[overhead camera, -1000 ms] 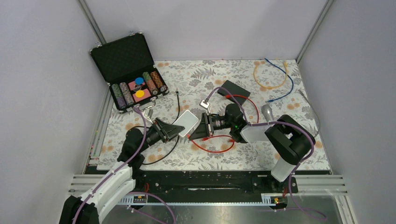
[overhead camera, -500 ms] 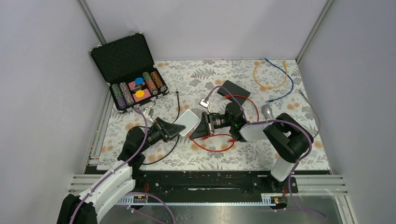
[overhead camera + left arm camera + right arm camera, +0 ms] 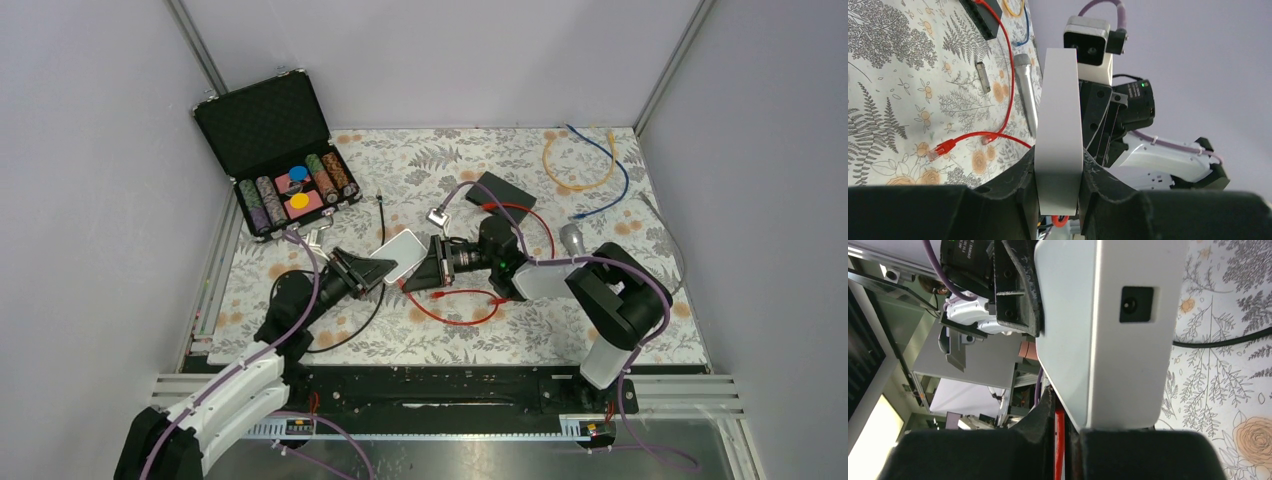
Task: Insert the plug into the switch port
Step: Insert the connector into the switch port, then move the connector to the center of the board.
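Switch [image 3: 398, 256] clamped by left fingers [image 3: 1023, 200], long axis pointing toward right fingers [image 3: 1018, 450].

Switch [image 3: 402, 254]: white; socket black.
Patch cable [image 3: 942, 148]: red.
Counter [image 3: 420, 165]: white ground, grey fern print, orange blossoms.
Chip case [image 3: 262, 125]: black; chips [image 3: 325, 178] multicoloured.
Rear cables: yellow cable [image 3: 547, 160], blue cable [image 3: 625, 180].

switch [image 3: 403, 252]: one
chip case [image 3: 275, 140]: one (far left)
cables: six (two red cables [image 3: 945, 147], yellow cable [image 3: 549, 162], blue cable [image 3: 622, 175], black cable [image 3: 382, 220], grey cable)
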